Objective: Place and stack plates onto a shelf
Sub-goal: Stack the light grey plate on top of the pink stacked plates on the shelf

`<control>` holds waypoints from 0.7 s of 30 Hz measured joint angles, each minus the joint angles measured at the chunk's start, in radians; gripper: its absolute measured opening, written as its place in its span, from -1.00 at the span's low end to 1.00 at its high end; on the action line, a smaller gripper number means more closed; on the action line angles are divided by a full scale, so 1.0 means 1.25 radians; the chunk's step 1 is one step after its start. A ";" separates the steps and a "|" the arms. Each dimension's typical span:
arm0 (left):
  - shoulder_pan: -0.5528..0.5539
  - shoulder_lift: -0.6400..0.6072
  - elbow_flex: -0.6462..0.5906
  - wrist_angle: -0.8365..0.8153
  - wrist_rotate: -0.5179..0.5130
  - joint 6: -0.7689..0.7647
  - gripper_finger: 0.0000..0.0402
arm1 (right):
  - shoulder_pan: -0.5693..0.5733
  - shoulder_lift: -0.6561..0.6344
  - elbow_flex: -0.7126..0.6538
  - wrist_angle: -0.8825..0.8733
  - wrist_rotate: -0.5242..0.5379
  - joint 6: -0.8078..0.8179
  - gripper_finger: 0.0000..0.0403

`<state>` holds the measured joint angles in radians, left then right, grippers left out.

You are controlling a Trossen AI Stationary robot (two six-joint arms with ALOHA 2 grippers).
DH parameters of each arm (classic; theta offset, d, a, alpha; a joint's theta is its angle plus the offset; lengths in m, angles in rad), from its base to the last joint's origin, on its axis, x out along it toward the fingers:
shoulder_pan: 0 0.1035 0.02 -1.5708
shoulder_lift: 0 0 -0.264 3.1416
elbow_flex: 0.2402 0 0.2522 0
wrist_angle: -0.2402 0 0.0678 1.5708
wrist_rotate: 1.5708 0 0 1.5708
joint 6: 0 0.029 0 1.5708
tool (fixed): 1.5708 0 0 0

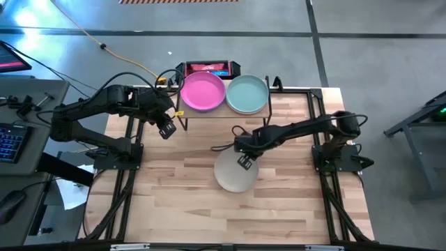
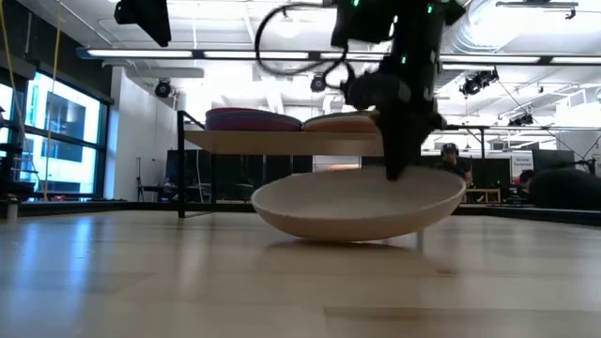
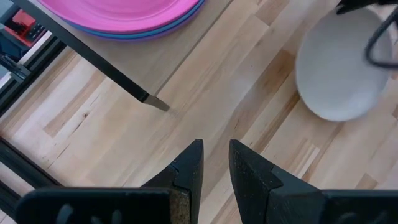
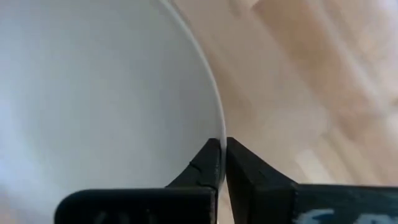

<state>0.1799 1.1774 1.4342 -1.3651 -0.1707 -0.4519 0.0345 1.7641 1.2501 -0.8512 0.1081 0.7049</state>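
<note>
A cream plate (image 1: 233,174) lies on the wooden table in front of the shelf (image 1: 221,114), a small light-wood board on black legs. The shelf carries a stack topped by a pink plate (image 1: 203,92) and, to its right, a teal plate (image 1: 247,94). My right gripper (image 1: 245,162) is shut on the cream plate's far rim. My left gripper (image 1: 166,129) hovers by the shelf's front left leg (image 3: 93,59), its fingers (image 3: 214,163) a little apart and holding nothing. In the low view the cream plate (image 2: 357,207) sits slightly tilted. My right gripper (image 4: 222,146) pinches the cream plate's rim (image 4: 219,127) on its far side, with one finger inside the plate and one outside. The fingers come down from above (image 2: 399,164). The held side is a little higher. I cannot tell whether the plate's underside (image 2: 329,235) touches the table.
A red and black device (image 1: 209,68) sits just behind the shelf. Black frame rails (image 1: 129,139) run along the table's left and right sides. Bare wood (image 1: 230,216) stretches toward the near edge. A person (image 2: 454,160) shows far back in the room.
</note>
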 joint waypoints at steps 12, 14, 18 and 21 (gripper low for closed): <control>0.000 0.000 0.000 0.000 0.000 -0.007 -0.67 | -0.001 -0.110 0.010 -0.030 0.072 -0.026 -1.00; 0.000 0.000 0.000 0.001 0.000 -0.008 -0.67 | -0.001 -0.111 0.010 -0.035 0.076 -0.026 -1.00; 0.000 0.000 0.000 0.001 0.007 -0.008 -0.67 | 0.003 -0.118 0.010 -0.038 0.080 -0.029 -1.00; 0.000 0.000 0.000 0.001 0.007 -0.008 -0.67 | 0.005 -0.140 0.010 -0.037 0.080 -0.034 -1.00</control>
<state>0.1799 1.1778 1.4342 -1.3641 -0.1618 -0.4614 0.0406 1.5890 1.2629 -0.8968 0.2077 0.6622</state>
